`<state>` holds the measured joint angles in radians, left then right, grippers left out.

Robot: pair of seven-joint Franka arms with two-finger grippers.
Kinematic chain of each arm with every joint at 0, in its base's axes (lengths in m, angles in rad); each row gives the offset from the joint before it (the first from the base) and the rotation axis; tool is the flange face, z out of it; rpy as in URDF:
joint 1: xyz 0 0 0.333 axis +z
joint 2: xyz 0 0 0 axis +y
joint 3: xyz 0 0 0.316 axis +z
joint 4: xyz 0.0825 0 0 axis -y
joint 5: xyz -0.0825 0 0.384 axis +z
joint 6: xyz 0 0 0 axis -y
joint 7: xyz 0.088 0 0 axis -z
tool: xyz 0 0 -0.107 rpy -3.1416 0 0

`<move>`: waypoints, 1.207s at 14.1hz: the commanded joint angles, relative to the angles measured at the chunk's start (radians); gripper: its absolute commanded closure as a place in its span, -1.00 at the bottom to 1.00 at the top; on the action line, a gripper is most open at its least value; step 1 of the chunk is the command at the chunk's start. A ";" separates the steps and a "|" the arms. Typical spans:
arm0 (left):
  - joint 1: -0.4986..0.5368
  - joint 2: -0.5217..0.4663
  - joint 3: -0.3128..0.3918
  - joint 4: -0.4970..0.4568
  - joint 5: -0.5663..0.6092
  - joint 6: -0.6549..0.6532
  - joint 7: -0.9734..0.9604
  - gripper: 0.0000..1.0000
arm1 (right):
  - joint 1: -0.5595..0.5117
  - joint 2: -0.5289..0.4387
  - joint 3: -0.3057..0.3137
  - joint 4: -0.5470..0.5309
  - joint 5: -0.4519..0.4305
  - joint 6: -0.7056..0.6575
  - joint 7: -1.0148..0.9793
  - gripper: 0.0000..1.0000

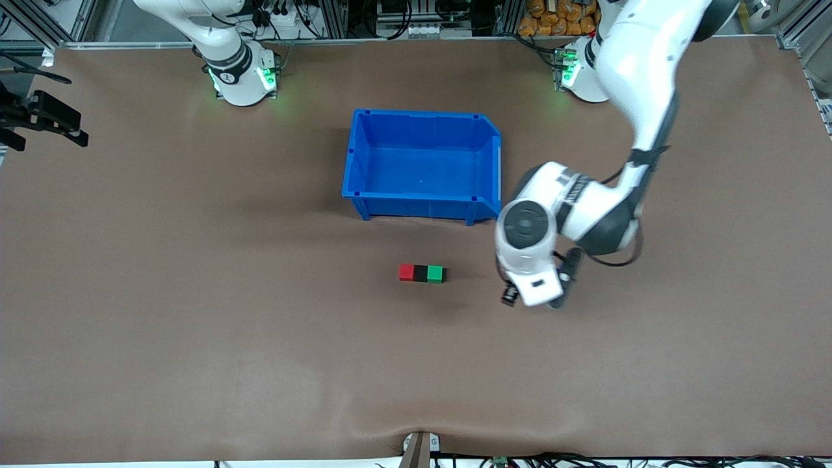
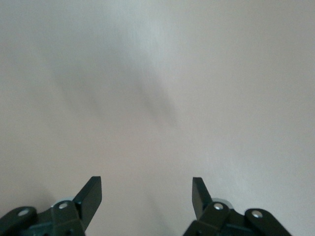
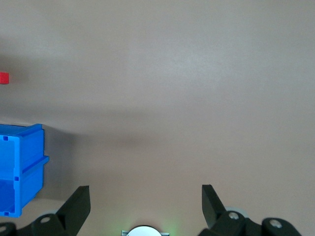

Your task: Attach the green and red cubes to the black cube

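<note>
The red cube (image 1: 406, 272), the black cube (image 1: 420, 273) and the green cube (image 1: 435, 273) lie touching in one row on the table, black in the middle, nearer to the front camera than the blue bin. My left gripper (image 1: 534, 300) hangs over bare table beside the green cube, toward the left arm's end. It is open and empty, and the left wrist view shows it (image 2: 145, 194) over bare table only. My right gripper (image 3: 145, 201) is open and empty near its own base and waits. The red cube (image 3: 4, 77) shows at that view's edge.
A blue bin (image 1: 359, 162) stands empty at mid-table, between the cubes and the arm bases, and also shows in the right wrist view (image 3: 22, 162). My right gripper (image 1: 40, 117) juts in at the right arm's end of the table.
</note>
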<state>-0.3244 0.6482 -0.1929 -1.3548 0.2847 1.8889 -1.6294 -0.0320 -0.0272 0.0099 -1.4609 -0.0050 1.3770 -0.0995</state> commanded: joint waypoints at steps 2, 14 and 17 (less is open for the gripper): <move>0.117 -0.205 -0.013 -0.104 -0.070 -0.137 0.334 -0.65 | 0.001 0.012 0.005 0.025 -0.018 -0.018 -0.006 -1.00; 0.200 -0.623 0.114 -0.388 -0.274 -0.177 1.211 -0.65 | 0.006 0.012 0.005 0.014 -0.018 -0.016 -0.006 -1.00; 0.200 -0.628 0.139 -0.360 -0.266 -0.237 1.405 -0.65 | 0.001 0.012 0.005 0.014 -0.018 -0.018 -0.006 -1.00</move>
<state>-0.1216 0.0436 -0.0598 -1.7023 0.0302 1.6770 -0.3161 -0.0305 -0.0188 0.0124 -1.4608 -0.0051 1.3707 -0.0995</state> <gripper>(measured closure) 0.172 0.000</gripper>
